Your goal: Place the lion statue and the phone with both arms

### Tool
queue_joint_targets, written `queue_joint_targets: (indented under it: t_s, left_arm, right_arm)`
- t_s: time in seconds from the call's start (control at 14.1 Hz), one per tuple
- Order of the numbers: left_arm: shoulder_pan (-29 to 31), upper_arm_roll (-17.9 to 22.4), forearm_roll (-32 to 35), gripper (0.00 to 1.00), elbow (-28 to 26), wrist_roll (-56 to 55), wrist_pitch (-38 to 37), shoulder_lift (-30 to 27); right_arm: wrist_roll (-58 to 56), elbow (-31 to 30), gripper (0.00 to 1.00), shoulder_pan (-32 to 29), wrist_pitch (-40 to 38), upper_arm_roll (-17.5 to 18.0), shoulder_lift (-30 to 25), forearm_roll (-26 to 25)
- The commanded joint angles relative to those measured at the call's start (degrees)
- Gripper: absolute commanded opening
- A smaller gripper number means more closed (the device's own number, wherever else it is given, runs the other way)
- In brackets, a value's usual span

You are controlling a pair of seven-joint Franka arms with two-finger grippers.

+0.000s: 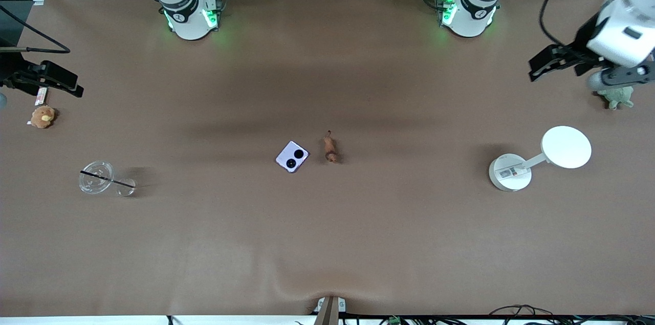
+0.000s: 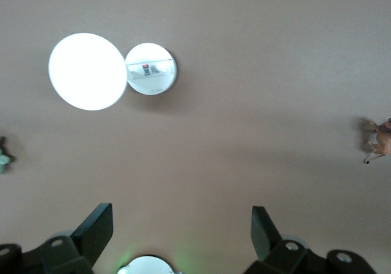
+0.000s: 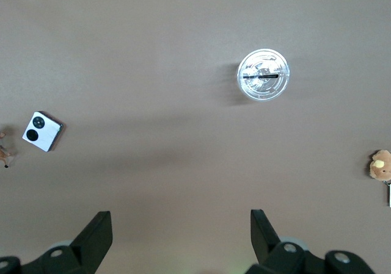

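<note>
Phone [image 1: 292, 156] lies flat on the table [image 1: 327, 243] near its middle, camera circles facing up, turned cornerwise to the table edges. Lion statue [image 1: 330, 147] sits just beside it, toward the left arm's end of the table; a narrow gap shows between them, so they are not touching. The left wrist view shows the statue's legs sticking out sideways, so it seems to lie on its side, but I cannot be sure.

Left tool [image 1: 550, 61] is in the air at the left arm's end of the table, near the green plush turtle [image 1: 616, 96]. Its fingers [image 2: 98, 228] are spread wide with nothing between them. Right tool [image 1: 56, 79] is in the air at the right arm's end, close to the round brown plush toy [image 1: 43, 116]. Its fingers [image 3: 96, 234] are also spread wide and hold nothing. Both are well apart from the task's things.

Handling, judged:
- Phone: rigid, smooth casing, probably slippery and modest in weight. It lies low on the table, so grip across two opposite flat edges, with the tool turned to match the phone's diagonal set.
- Statue: very light, stiff and thin. Legs and tail look breakable. Pinch across the body's midsection, not the limbs. A nudge could knock it aside.

Containers: one clear plastic cup [image 1: 96, 177] stands toward the right arm's end with a dark straw [image 1: 105, 179] slanted inside it. No liquid is visible in the cup. White stand [image 1: 511, 172] with a round disc sits toward the left arm's end and carries nothing.
</note>
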Motion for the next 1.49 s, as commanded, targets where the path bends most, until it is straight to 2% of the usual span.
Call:
queue_joint_targets:
  t_s: [0.0,0.28,0.43,0.64,0.85,1.14,1.42]
  left_arm:
    - [0.02,-3.41,-0.68,1.00,0.54,-5.37,3.90,4.22]
    - [-1.56,-10.09,0.46,1.00,0.54,-15.90,11.46,11.34]
    - [-6.11,-10.19,0.72,1.00,0.81,-22.93,16.20,15.47]
    - [-13.67,-10.19,4.49,1.00,1.16,-35.93,23.58,21.88]
    - [-20.18,-10.10,9.23,1.00,7.72,-45.70,26.07,31.27]
    - [-27.04,-8.88,12.67,1.00,16.88,-50.48,27.29,42.45]
    - [-36.96,0.06,13.47,0.99,17.24,-50.48,35.28,47.64]
  right_arm:
    - [0.54,1.33,1.00,0.11,-0.87,0.02,0.47,0.49]
    - [0.54,1.24,1.00,0.11,-0.87,0.02,0.47,0.49]
    - [0.45,1.24,1.00,0.11,-0.87,0.02,0.47,0.49]
    - [0.63,1.24,1.00,0.20,-0.87,0.02,0.47,0.49]
    - [0.54,1.24,1.00,0.20,-0.87,0.11,0.55,0.49]
    - [0.63,1.24,1.00,0.20,-0.87,0.11,0.56,0.49]
    - [0.54,1.24,1.00,0.20,-0.87,0.11,0.56,0.49]
